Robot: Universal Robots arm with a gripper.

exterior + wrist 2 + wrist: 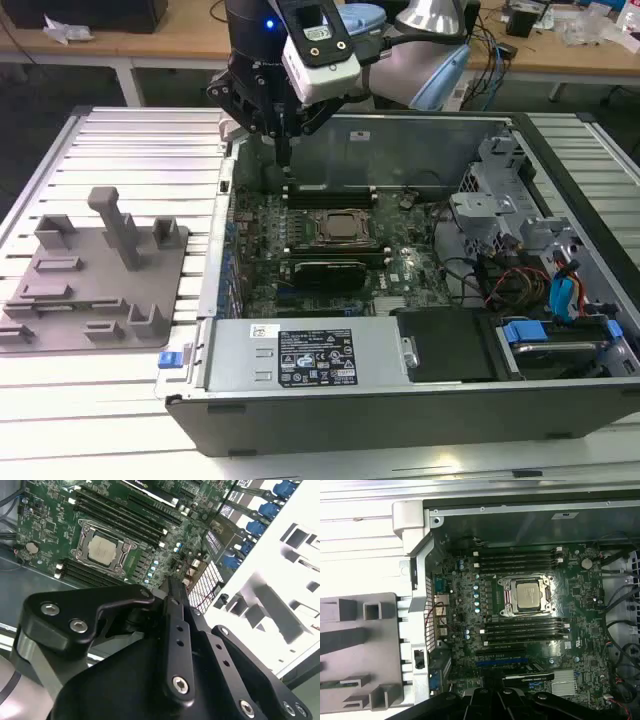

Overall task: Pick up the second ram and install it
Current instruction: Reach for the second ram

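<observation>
Your claw [285,150] hangs over the computer case [400,410], at its far corner on the exterior view's left. Its fingers [174,610] are pressed together, and you can see nothing between them. The memory slots [517,560] lie just beyond, inside the case. The ram [340,684] looks to be the thin greenish strip in the grey tray [70,290]. That puts it outside the case toward the exterior view's left, well apart from the claw, its long axis roughly parallel with the slots.
</observation>
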